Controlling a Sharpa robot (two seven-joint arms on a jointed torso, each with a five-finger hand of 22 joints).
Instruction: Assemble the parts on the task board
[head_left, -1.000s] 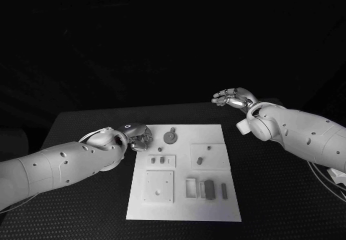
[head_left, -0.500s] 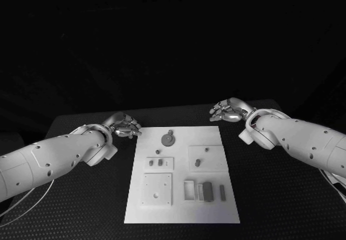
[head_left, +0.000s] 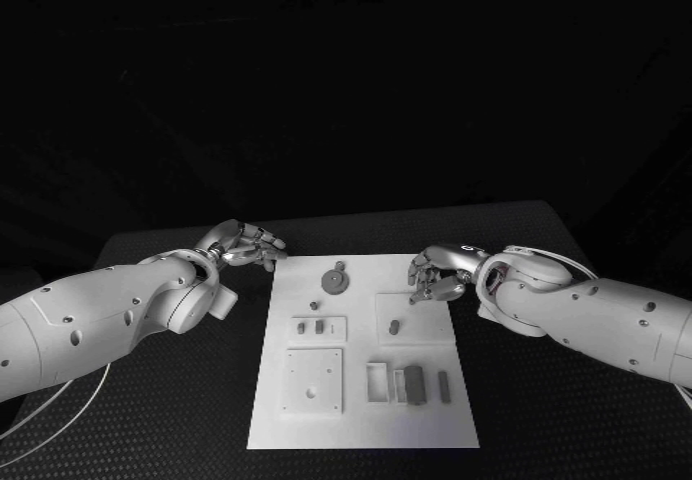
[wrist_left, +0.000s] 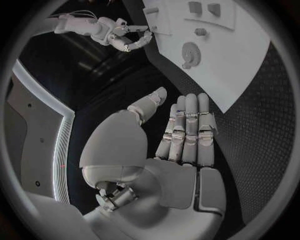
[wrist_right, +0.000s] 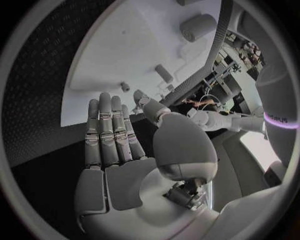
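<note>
**Hovering at both far corners of the task board, nothing held**

Showing the left hand (head_left: 245, 246) over the black tabletop (head_left: 173, 400), just off the far left corner of the task board (head_left: 361, 420); fingers (wrist_left: 187, 130) extended side by side, slightly apart, empty. Showing the right hand (head_left: 437, 274) at the far right edge of the board, fingers (wrist_right: 112, 132) straight and likewise empty. Lying on the board between the two sets of fingers, nearer the left: a round gear-like part (head_left: 338, 278). Just nearside of the right fingers: a small upright peg (head_left: 395, 325) in a square recessed plate. Nearside of the left fingers: a small stud (head_left: 315, 303) and a pair of small blocks (head_left: 310, 325). Farthest from both hands, near the board's front: a square plate (head_left: 313, 378) and a row of open trays and bars (head_left: 414, 384) lying flat. Contact between either hand and the board: cannot tell.
</note>
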